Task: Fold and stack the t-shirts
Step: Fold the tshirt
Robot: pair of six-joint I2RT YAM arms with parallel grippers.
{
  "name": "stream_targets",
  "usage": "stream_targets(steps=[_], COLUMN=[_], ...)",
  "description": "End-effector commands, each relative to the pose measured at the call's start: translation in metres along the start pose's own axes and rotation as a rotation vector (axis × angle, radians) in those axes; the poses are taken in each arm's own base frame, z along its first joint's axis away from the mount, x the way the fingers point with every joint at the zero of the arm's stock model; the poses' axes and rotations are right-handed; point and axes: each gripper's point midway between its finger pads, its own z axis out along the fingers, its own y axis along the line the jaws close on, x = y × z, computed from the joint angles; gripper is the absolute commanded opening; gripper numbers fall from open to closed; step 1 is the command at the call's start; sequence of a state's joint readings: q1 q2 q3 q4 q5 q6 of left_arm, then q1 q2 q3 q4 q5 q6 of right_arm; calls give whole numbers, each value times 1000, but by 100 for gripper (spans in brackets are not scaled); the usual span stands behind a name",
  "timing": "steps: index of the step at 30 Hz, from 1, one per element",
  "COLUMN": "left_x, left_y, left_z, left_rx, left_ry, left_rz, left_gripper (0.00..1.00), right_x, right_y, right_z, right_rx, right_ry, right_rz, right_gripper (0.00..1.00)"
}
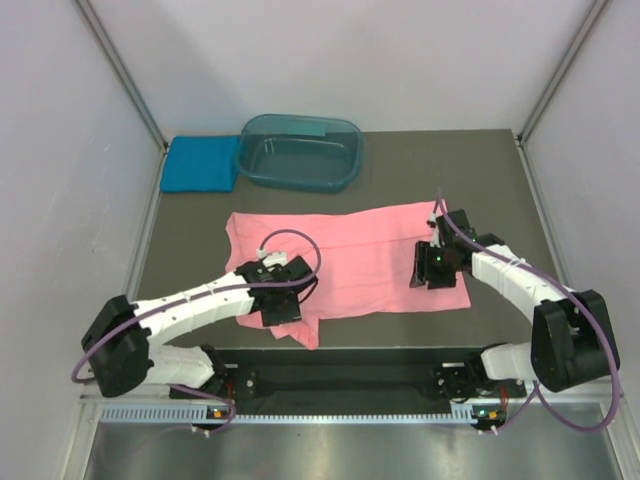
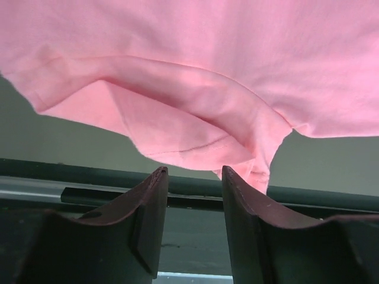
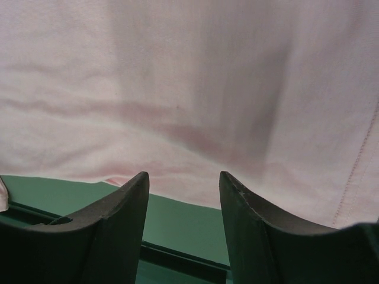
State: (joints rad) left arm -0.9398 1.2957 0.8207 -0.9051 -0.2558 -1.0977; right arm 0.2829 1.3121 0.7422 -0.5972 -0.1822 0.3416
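The pink shirt (image 1: pixel 350 265) is light and limp; I'd pinch its near-edge corners. My left fingers (image 2: pixel 148 219) and right fingers (image 3: pixel 127 219) stand apart, holding nothing.

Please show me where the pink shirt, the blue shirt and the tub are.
pink shirt (image 1: pixel 360 260): top view, middle of the spread cloth.
blue shirt (image 1: pixel 200 163): top view, centre of the folded cloth.
tub (image 1: pixel 300 160): top view, its bare bottom.
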Motion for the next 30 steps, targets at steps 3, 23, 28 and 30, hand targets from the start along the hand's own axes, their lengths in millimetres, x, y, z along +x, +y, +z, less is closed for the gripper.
stream_targets(steps=[3,23,28,30], left_x=[-23,-45,-45,-45], left_y=[34,39,36,36], left_z=[-19,25,29,30], left_rx=[-5,139,154,153], left_ry=[-52,38,47,47], left_rz=[-175,-365,-374,-384], left_gripper=[47,40,35,31], right_x=[-14,-14,-16,-16], right_y=[2,1,0,-3], right_z=[-4,-2,-3,-2], right_rx=[-17,-30,-30,-17], right_ry=[-36,-17,-19,-17], right_rz=[-14,-29,-24,-15], right_gripper=[51,51,51,51])
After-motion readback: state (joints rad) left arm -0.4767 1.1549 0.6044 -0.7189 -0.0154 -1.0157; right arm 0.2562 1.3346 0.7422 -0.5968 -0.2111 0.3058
